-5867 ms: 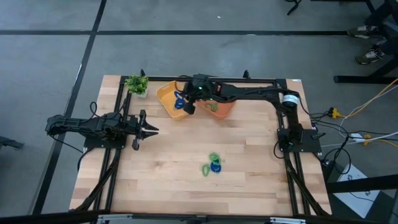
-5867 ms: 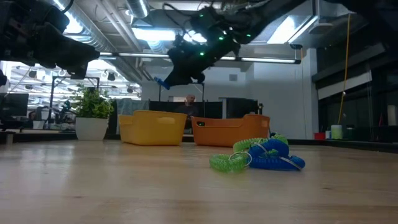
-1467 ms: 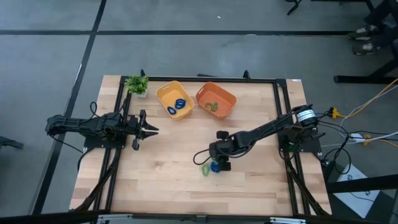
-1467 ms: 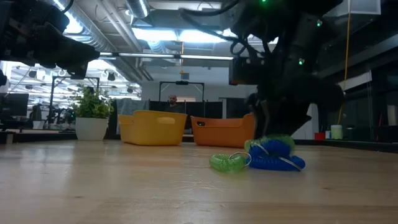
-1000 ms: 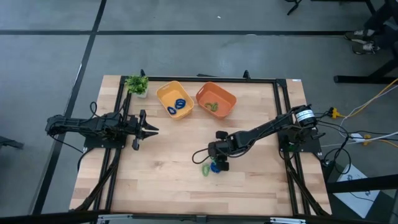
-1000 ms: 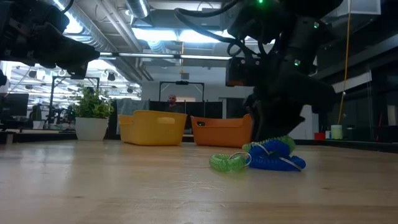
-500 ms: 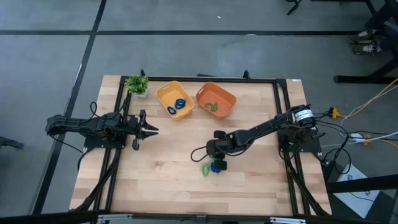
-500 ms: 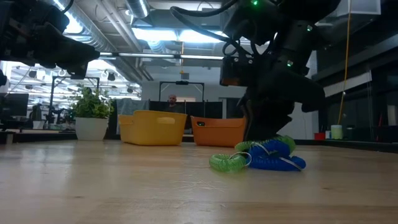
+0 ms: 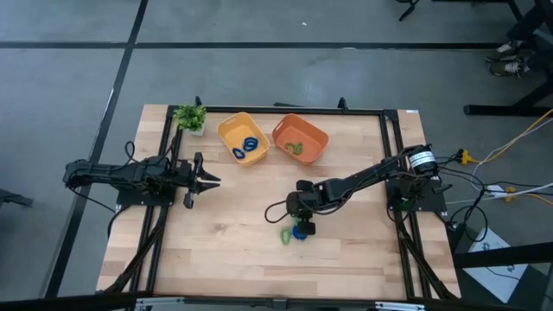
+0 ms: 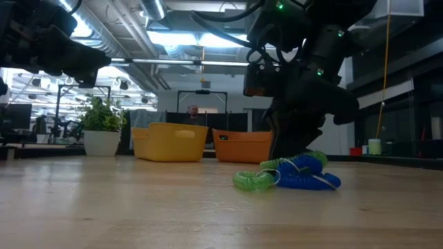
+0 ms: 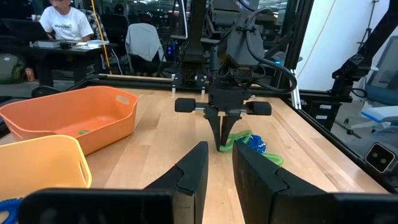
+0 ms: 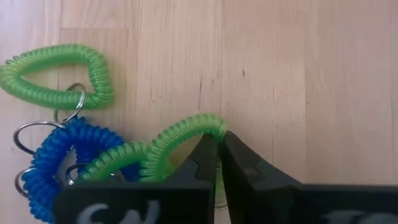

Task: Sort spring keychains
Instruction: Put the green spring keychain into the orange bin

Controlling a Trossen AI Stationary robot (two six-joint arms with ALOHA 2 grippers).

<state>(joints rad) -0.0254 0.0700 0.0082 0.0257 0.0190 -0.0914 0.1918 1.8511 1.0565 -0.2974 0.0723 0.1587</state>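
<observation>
1. A pale wooden worktop (image 9: pixel 225 250) framed by black rails carries two dark robot arms, one at its left edge and one at its right edge.
2. The right gripper (image 12: pixel 219 144) is down at a small pile of spring keychains near the middle of the worktop, towards the front edge. Its two dark fingers are pressed together on the end of a green coiled plastic keychain (image 12: pixel 180 138).
3. Touching that coil lies a bright blue coiled plastic keychain (image 12: pixel 59 158) with metal rings. Just beside it lies a second green coiled keychain (image 12: pixel 56 74), a flattened loop flat on the wood.
4. The left gripper (image 9: pixel 210 180) hangs near the left edge, well apart from the pile. Its fingers stand slightly apart with nothing between them.
5. Near the back edge sit two plastic trays side by side: a yellow tray (image 9: pixel 226 131) holding blue coils (image 9: pixel 249 148), and an orange tray (image 9: pixel 313 134) holding a green coil (image 9: pixel 295 148).
6. A small leafy green plant in a white pot (image 9: pixel 190 117) stands at the back left corner.
7. No readable writing or brand shows on the trays or keychains.
8. A seated person in a white shirt (image 11: pixel 64 20) shows in the room beyond.
</observation>
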